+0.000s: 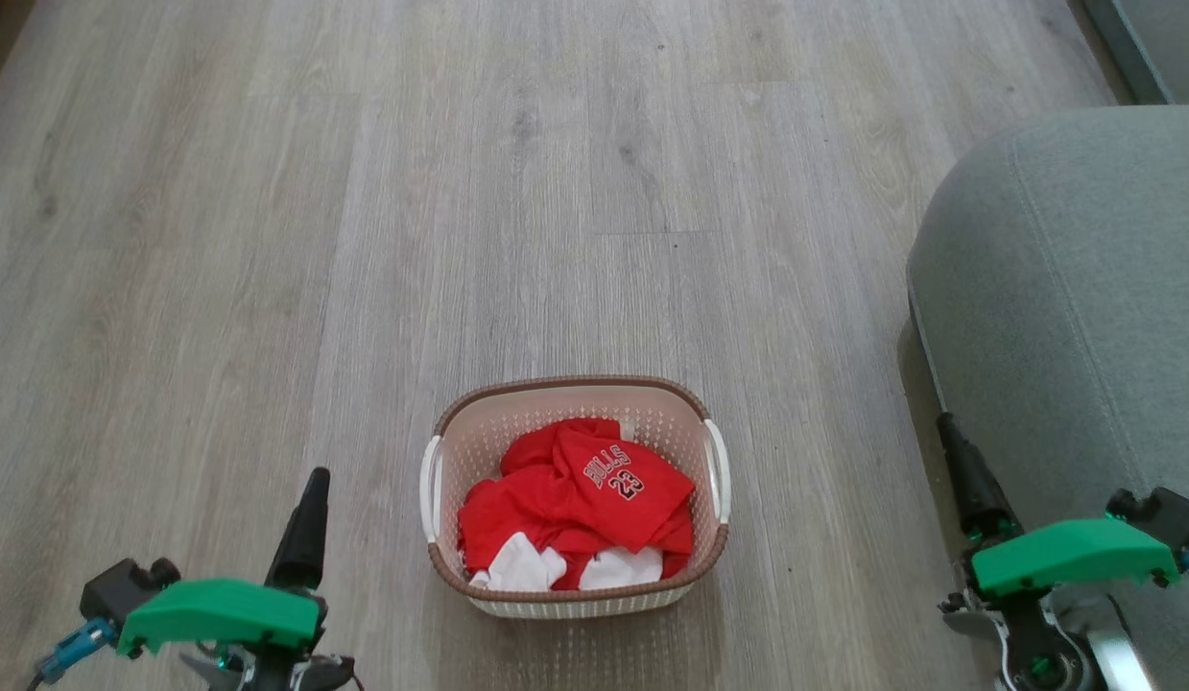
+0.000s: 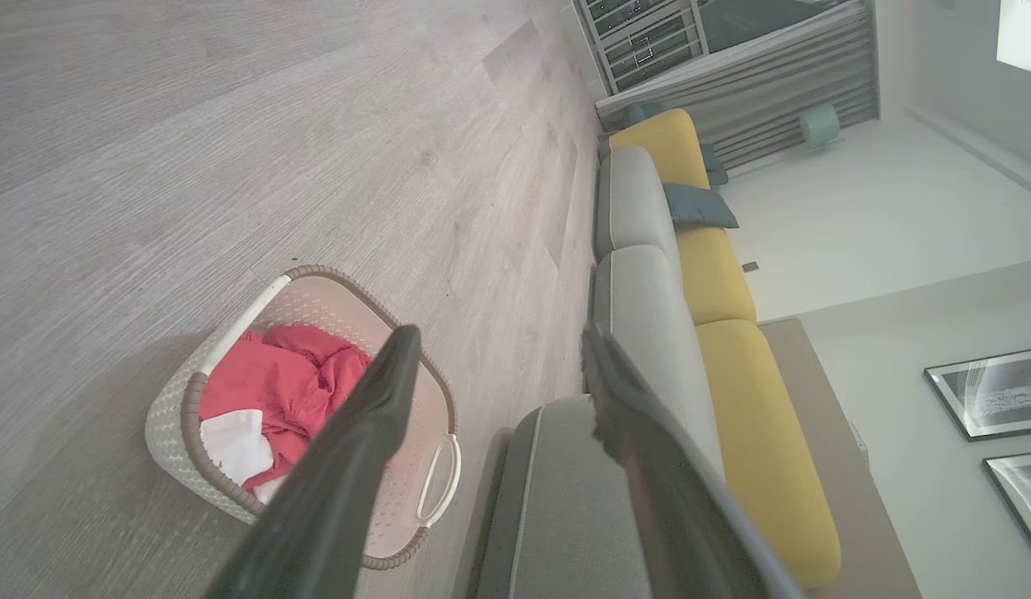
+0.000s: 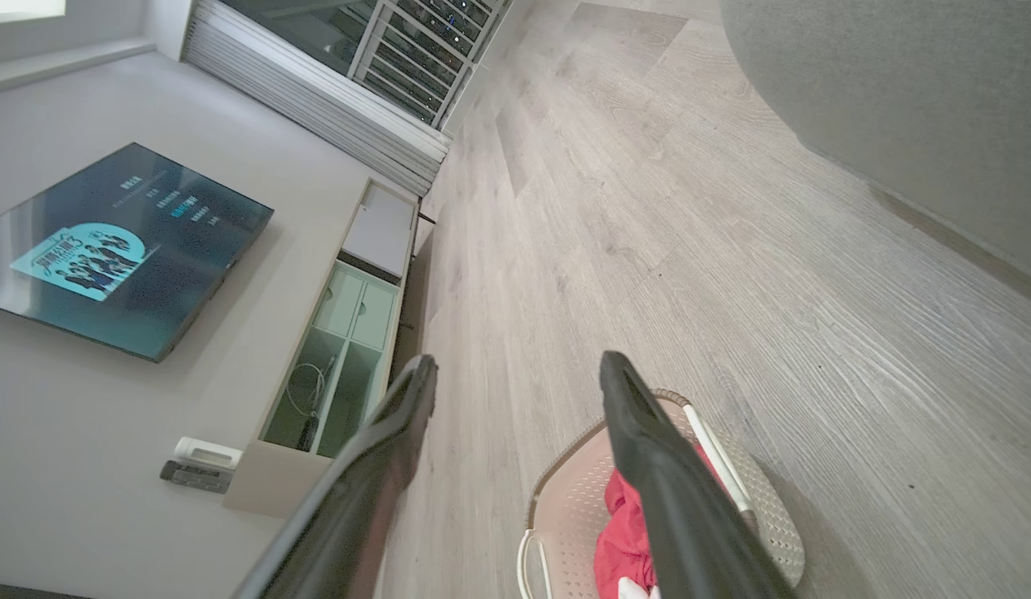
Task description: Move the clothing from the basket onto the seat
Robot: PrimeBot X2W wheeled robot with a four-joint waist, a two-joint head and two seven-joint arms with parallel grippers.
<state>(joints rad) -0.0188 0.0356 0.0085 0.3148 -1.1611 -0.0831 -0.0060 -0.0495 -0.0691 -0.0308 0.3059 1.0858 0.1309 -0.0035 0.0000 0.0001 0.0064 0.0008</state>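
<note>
The left claw (image 2: 500,339) stands open, its two dark fingers spread with nothing between them. The right claw (image 3: 519,362) is likewise open and empty. They sit low on either side of the basket (image 1: 479,441), clear of it. The clothing (image 1: 575,499) lies bunched inside the basket, red with white patches at the near wall. The head view alone gives the print "BULLS 23", white and slightly tilted. The left wrist view adds a yellow-backed sofa (image 2: 715,274) and framed pictures (image 2: 989,391). The right wrist view adds a wall screen (image 3: 116,249), its writing too small to read, near a low cabinet (image 3: 349,333). The seat (image 1: 1064,288) stands right of the basket, apart from it across a strip of wooden floor (image 1: 364,240), which lies open ahead and to the left.
</note>
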